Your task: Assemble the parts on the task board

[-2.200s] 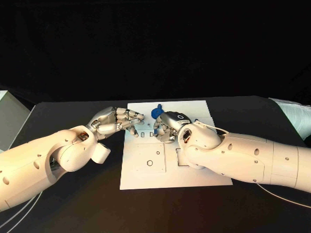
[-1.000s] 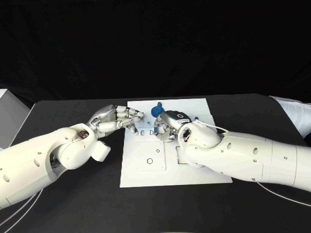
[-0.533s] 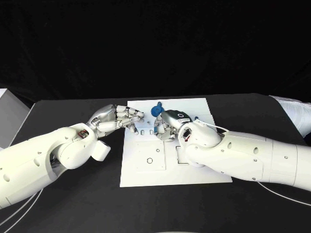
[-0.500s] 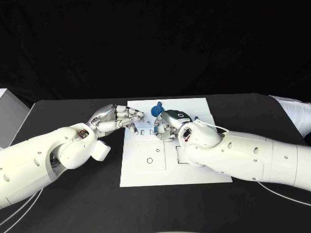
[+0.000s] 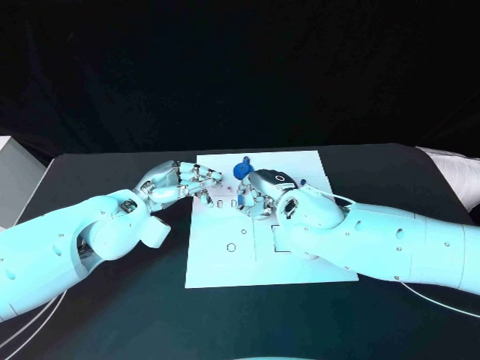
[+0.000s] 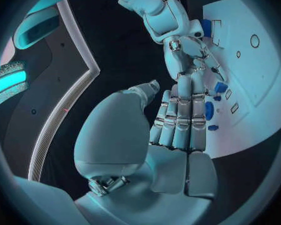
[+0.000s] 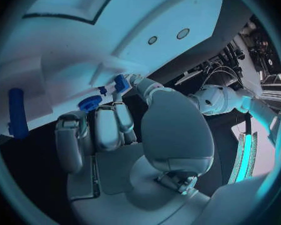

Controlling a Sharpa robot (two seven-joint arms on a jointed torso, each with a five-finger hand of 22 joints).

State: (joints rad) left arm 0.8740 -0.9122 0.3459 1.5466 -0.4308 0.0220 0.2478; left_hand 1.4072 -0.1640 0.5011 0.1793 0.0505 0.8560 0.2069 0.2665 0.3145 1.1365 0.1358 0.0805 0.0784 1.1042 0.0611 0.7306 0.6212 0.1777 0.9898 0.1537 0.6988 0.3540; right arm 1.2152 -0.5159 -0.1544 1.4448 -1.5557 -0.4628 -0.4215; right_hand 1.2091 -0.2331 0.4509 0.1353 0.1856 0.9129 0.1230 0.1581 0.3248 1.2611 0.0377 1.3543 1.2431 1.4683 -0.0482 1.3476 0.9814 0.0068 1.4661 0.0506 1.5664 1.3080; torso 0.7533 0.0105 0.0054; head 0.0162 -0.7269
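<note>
The white task board [image 5: 272, 270] lies mid-table. My left hand [image 5: 181, 182] reaches over its left edge, fingers stretched side by side, thumb apart, nothing between them [image 6: 178, 120]. Several small blue parts [image 6: 209, 110] sit on the board just past its fingertips. My right hand [image 5: 264, 191] hovers over the board's far half with fingers curled down [image 7: 109, 130]. A blue disc part [image 7: 89, 104] lies at those fingertips; whether it is held is unclear. A taller blue part [image 5: 241, 169] stands behind the right hand. The two hands' fingertips nearly meet.
The board's near half shows round holes [image 5: 232, 247] and rectangular recesses. A white box [image 5: 0, 180] stands off the table's left edge and a pale bundle [image 5: 457, 176] lies at the right. Cables trail below both arms.
</note>
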